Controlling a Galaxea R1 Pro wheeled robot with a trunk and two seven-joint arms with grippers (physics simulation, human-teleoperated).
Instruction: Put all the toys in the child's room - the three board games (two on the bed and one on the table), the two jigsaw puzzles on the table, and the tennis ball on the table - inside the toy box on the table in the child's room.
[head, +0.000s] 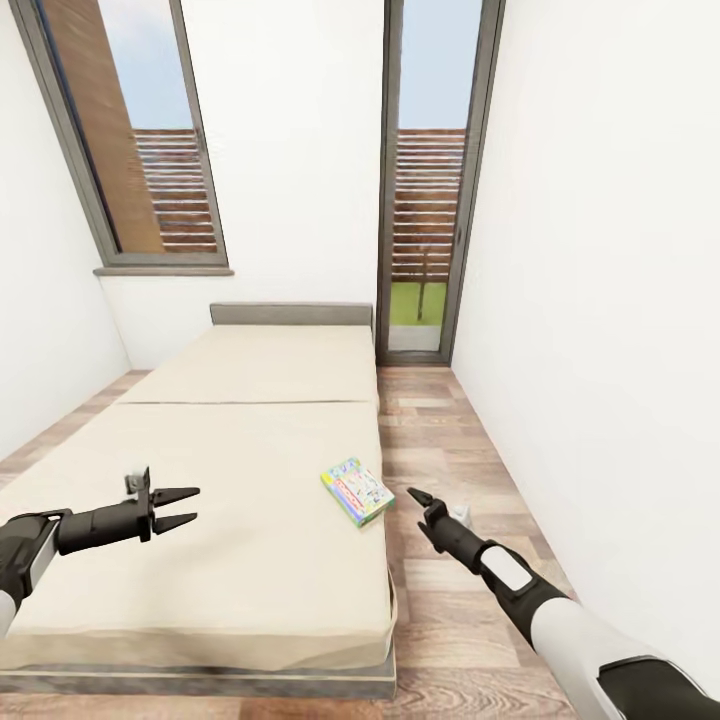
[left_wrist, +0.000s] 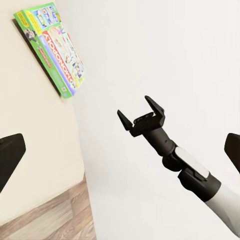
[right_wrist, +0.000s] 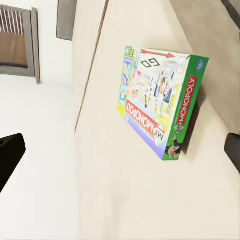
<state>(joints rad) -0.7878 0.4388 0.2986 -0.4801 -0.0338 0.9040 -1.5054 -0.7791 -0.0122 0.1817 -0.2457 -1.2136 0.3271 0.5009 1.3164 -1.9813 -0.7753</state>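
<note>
A green-edged board game (head: 357, 490) with a busy printed cover lies flat on the beige mattress of the bed (head: 250, 440), close to its right edge. The right wrist view shows the same board game (right_wrist: 157, 102) up close, and it also appears in the left wrist view (left_wrist: 52, 45). My left gripper (head: 187, 508) hovers open over the mattress, well to the left of the game, holding nothing. My right gripper (head: 418, 499) hangs over the floor just right of the bed edge, a short way from the game. In the left wrist view the right gripper (left_wrist: 141, 112) stands open and empty.
A strip of wood floor (head: 440, 470) runs between the bed and the white right wall (head: 600, 350). A grey headboard (head: 290, 314) stands at the far end, with a tall glass door (head: 425, 200) beside it and a window (head: 140, 140) at the left.
</note>
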